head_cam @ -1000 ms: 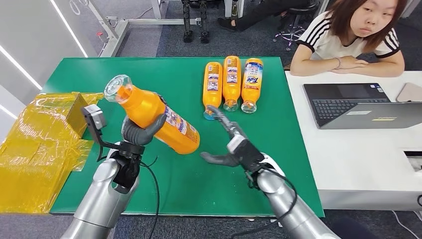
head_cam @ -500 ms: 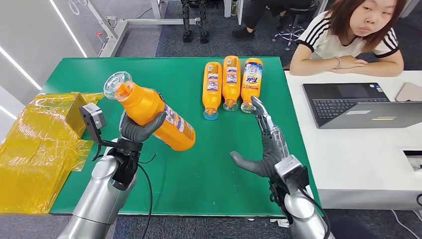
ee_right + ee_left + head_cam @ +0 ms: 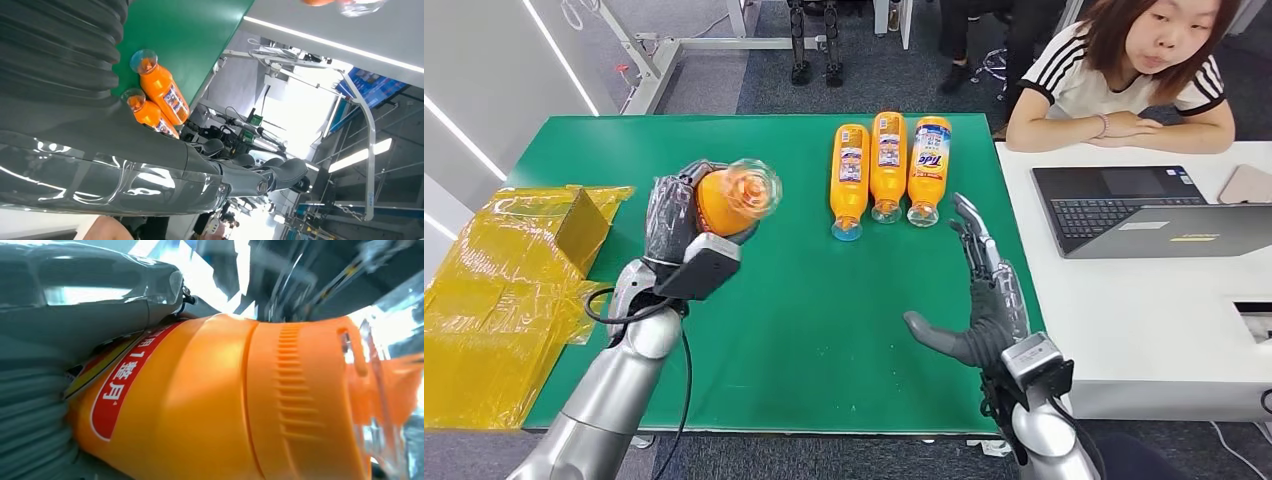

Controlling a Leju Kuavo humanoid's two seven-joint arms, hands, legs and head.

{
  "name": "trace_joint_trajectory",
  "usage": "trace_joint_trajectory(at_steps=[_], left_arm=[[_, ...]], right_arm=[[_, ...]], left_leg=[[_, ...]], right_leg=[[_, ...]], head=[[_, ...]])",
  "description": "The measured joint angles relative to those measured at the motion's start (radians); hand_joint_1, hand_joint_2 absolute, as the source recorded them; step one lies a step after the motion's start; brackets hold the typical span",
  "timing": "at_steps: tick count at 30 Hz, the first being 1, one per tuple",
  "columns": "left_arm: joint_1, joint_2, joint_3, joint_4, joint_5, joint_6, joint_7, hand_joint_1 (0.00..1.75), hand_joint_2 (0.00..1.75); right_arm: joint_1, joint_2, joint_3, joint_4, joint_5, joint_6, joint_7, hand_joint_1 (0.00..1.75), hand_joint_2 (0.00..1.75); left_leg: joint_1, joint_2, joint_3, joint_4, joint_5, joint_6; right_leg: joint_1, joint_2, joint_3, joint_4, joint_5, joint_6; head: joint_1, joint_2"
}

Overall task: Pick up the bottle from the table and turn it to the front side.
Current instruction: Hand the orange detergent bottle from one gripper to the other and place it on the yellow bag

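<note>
Over the green bench (image 3: 804, 330), left hand (image 3: 674, 225) fingers clamp the orange plastic bottle (image 3: 729, 198); right hand (image 3: 984, 310) fingers spread. Twisting could slip it.

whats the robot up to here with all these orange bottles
The robot's left hand grips an orange bottle above the green table, its clear cap end pointing toward the head camera. Its right hand is open over the table's right side, holding nothing. Three more orange bottles lie side by side at the far edge, caps toward the robot. A person sits at the white desk on the right, arms folded, behind a laptop.
</note>
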Motion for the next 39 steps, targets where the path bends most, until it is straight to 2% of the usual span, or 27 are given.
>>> trace_joint_trajectory(at_steps=[2, 5, 8, 11, 15, 20, 25, 33, 39], left_arm=[[-0.006, 0.039, -0.008, -0.006, -0.234, 0.057, 0.079, 1.74, 1.75], [-0.008, 0.108, -0.011, -0.025, -0.523, 0.072, 0.192, 1.75, 1.75], [0.000, 0.185, -0.011, -0.049, -0.699, 0.057, 0.272, 1.75, 1.75], [0.025, 0.264, -0.011, -0.067, -0.790, 0.033, 0.318, 1.75, 1.75], [0.046, 0.344, -0.018, -0.068, -0.808, -0.013, 0.365, 1.75, 1.75], [0.064, 0.401, -0.040, -0.068, -0.811, -0.094, 0.400, 1.75, 1.75], [0.139, 0.451, -0.026, -0.066, -0.773, -0.167, 0.341, 1.75, 1.75], [0.229, 0.480, 0.029, -0.044, -0.712, -0.183, 0.282, 1.75, 1.75], [0.245, 0.479, 0.047, -0.027, -0.698, -0.188, 0.267, 1.75, 1.75]], right_arm=[[0.009, -0.003, -0.012, -0.014, -0.002, 0.006, 0.000, 0.00, 1.75], [0.035, -0.013, -0.037, -0.039, -0.014, 0.019, -0.002, 0.00, 1.75], [0.072, -0.027, -0.068, -0.064, -0.029, 0.032, -0.009, 0.00, 1.75], [0.122, -0.041, -0.107, -0.095, -0.041, 0.044, -0.020, 0.00, 1.75], [0.180, -0.051, -0.152, -0.137, -0.042, 0.053, -0.028, 0.00, 1.75], [0.231, -0.055, -0.186, -0.173, -0.036, 0.056, -0.036, 0.00, 1.75], [0.278, -0.054, -0.222, -0.207, -0.023, 0.087, -0.035, 0.00, 1.75], [0.312, -0.034, -0.253, -0.251, -0.002, 0.126, -0.022, 0.00, 1.75], [0.318, -0.025, -0.259, -0.263, 0.002, 0.129, -0.021, 0.00, 1.75]], left_leg=[[0.000, 0.001, 0.000, 0.000, 0.000, 0.000], [0.000, 0.001, 0.000, 0.000, 0.000, 0.000], [0.000, 0.001, 0.000, -0.001, 0.000, 0.000], [0.000, 0.002, 0.000, -0.001, 0.000, 0.000], [0.000, 0.001, 0.000, -0.001, -0.001, -0.001], [0.000, 0.002, 0.000, -0.001, -0.001, 0.000], [0.000, 0.003, 0.000, -0.001, -0.001, -0.001], [0.000, 0.002, 0.000, -0.001, -0.001, -0.001], [0.000, 0.002, 0.000, -0.001, -0.001, -0.001]], right_leg=[[0.000, 0.001, 0.000, 0.000, 0.000, 0.000], [0.000, 0.001, 0.000, 0.000, 0.000, 0.000], [0.000, 0.001, 0.000, 0.000, 0.000, 0.000], [0.000, 0.001, -0.001, 0.000, 0.000, 0.000], [0.000, 0.001, -0.001, 0.000, -0.001, 0.000], [0.000, 0.001, 0.000, 0.000, -0.001, 0.000], [0.000, 0.002, -0.001, 0.000, -0.001, 0.000], [0.000, 0.002, -0.001, 0.000, -0.001, -0.001], [0.000, 0.002, -0.001, 0.000, -0.001, -0.001]], head=[[0.000, 0.000], [0.000, 0.000], [0.000, 0.000], [0.000, 0.000], [0.000, 0.000], [0.000, 0.000], [0.000, 0.000], [0.000, 0.000], [0.000, 0.000]])
